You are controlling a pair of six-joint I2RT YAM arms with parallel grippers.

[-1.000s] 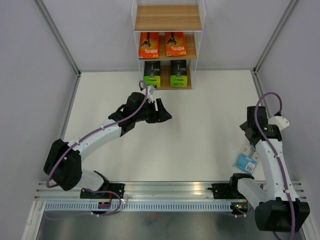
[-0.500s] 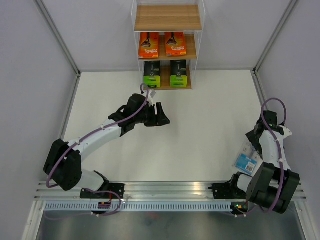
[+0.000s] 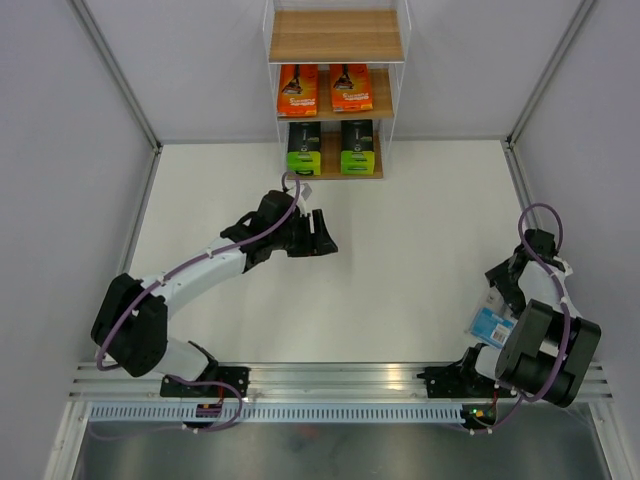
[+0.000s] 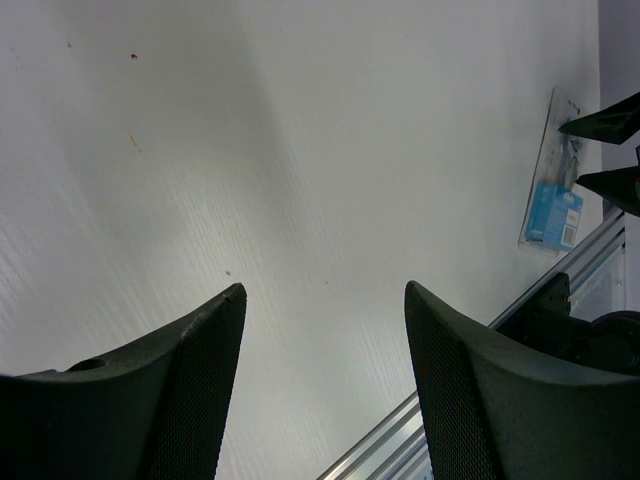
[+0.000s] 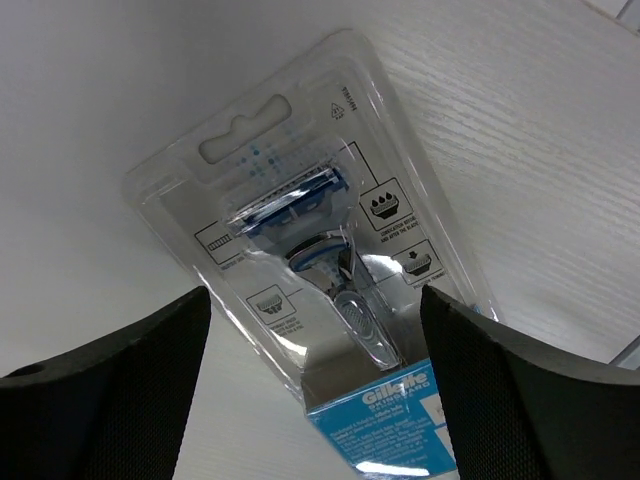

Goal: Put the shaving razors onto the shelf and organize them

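The shelf [image 3: 337,64] stands at the back wall. Two orange razor packs [image 3: 298,90] [image 3: 351,88] lie on its middle board, two green-and-black packs [image 3: 304,148] [image 3: 357,147] on its bottom board. The light blue blister pack [image 3: 491,318] lies flat on the table at the right; it also shows in the right wrist view [image 5: 320,260] and in the left wrist view [image 4: 553,190]. My right gripper [image 5: 315,300] is open just above this pack, a finger on each side, touching nothing. My left gripper [image 3: 322,232] is open and empty over the table's middle, seen in its wrist view [image 4: 322,295].
An aluminium rail [image 3: 330,378] runs along the table's near edge, close in front of the blue pack. Grey walls close in the left, back and right sides. The shelf's top board [image 3: 336,35] holds nothing.
My right arm folded down and back, bringing its gripper low over the blue pack. My left arm drifted slightly down, still open.
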